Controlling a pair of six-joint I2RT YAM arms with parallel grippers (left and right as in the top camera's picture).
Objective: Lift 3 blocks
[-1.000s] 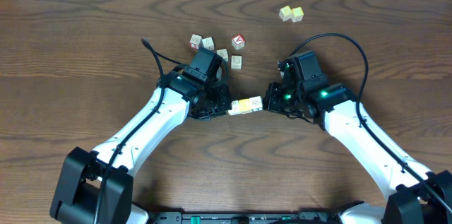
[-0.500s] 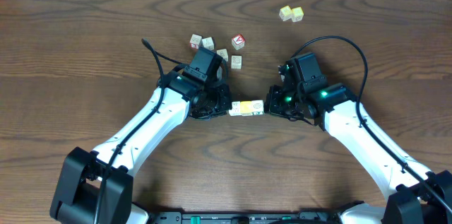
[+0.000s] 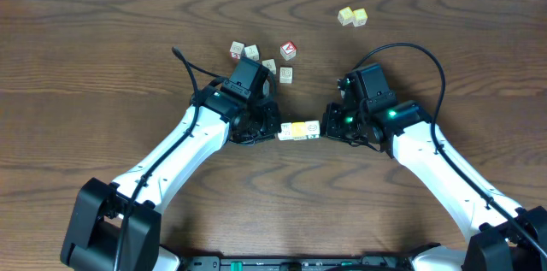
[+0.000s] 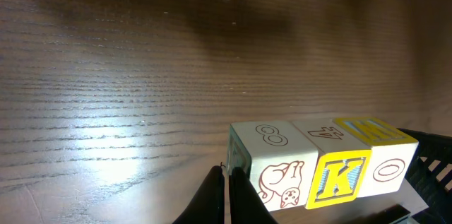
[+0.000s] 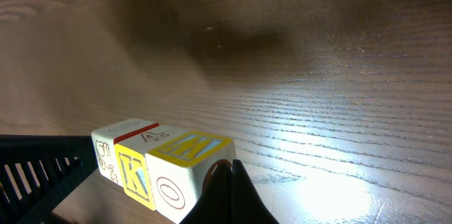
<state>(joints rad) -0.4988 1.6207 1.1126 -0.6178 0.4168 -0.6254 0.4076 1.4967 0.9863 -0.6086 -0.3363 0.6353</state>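
Observation:
Three blocks (image 3: 299,130) form a tight row between my two grippers. In the left wrist view the row reads: a cream block with a brown animal (image 4: 277,167), a block with a yellow K (image 4: 340,176) on blue, and a cream block with a ring (image 4: 387,162). My left gripper (image 4: 226,181) is shut with nothing between its fingers, and its tips press the animal block's end. My right gripper (image 5: 227,171) is also shut on nothing and presses the end of the ring block (image 5: 182,178). Whether the row is clear of the table I cannot tell.
Several loose cubes lie just behind the left arm, among them a red-faced cube (image 3: 289,50) and a pale cube (image 3: 285,74). Two pale-yellow cubes (image 3: 352,16) sit at the far right. A black cable (image 3: 402,47) arcs over the right arm.
The row of blocks has levelled out and shifted a little to the right, with both gripper tips staying against its ends.

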